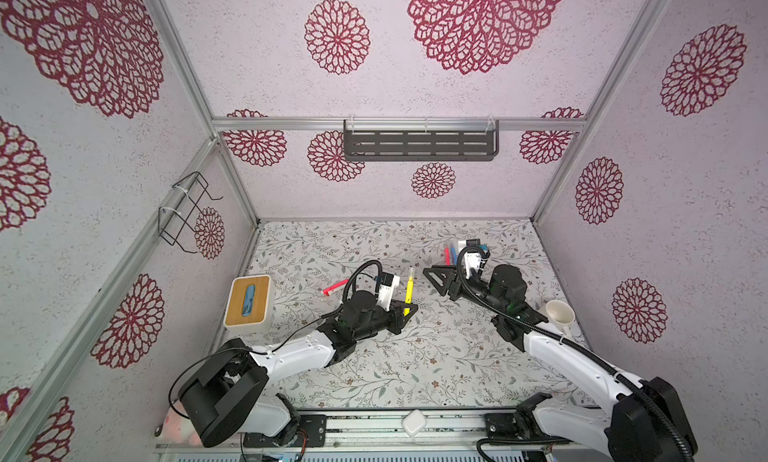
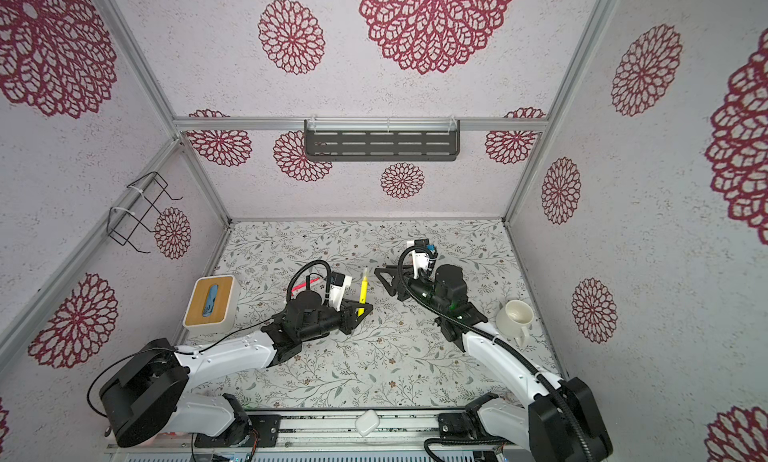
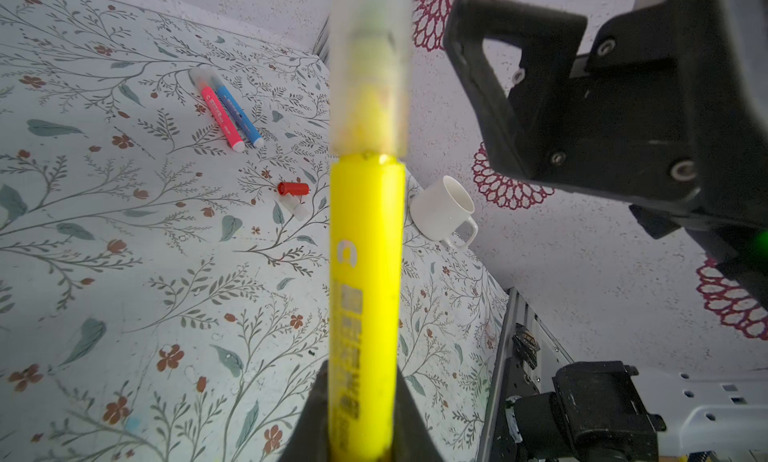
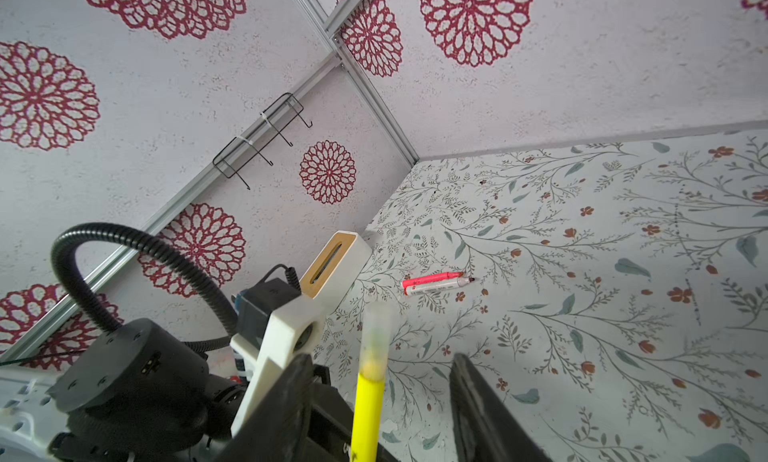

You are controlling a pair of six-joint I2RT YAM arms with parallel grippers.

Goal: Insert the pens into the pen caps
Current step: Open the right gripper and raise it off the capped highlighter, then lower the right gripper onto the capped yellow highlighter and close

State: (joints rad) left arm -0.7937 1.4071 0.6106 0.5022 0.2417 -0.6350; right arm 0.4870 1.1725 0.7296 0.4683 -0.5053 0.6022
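Observation:
My left gripper [image 3: 359,366] [image 1: 409,313] is shut on a yellow pen [image 3: 365,273] [image 1: 409,291], which stands upright with a translucent pen cap [image 3: 370,65] [image 4: 376,331] on its top. My right gripper [image 4: 380,360] [image 1: 428,271] is open; its jaws stand to the right of that cap without touching it. A pink pen [image 3: 220,113] and a blue pen [image 3: 239,111] lie side by side at the back, each with a pale cap on. A red pen [image 1: 334,289] [image 4: 436,282] lies to the left with its dark tip bare. A red cap [image 3: 293,188] and a pale cap [image 3: 296,208] lie loose.
A white mug [image 1: 559,312] [image 3: 442,208] stands at the right wall. A wooden-topped tissue box [image 1: 248,300] [image 4: 332,264] sits at the left wall. A dark shelf [image 1: 419,144] hangs on the back wall and a wire rack [image 1: 187,210] on the left wall.

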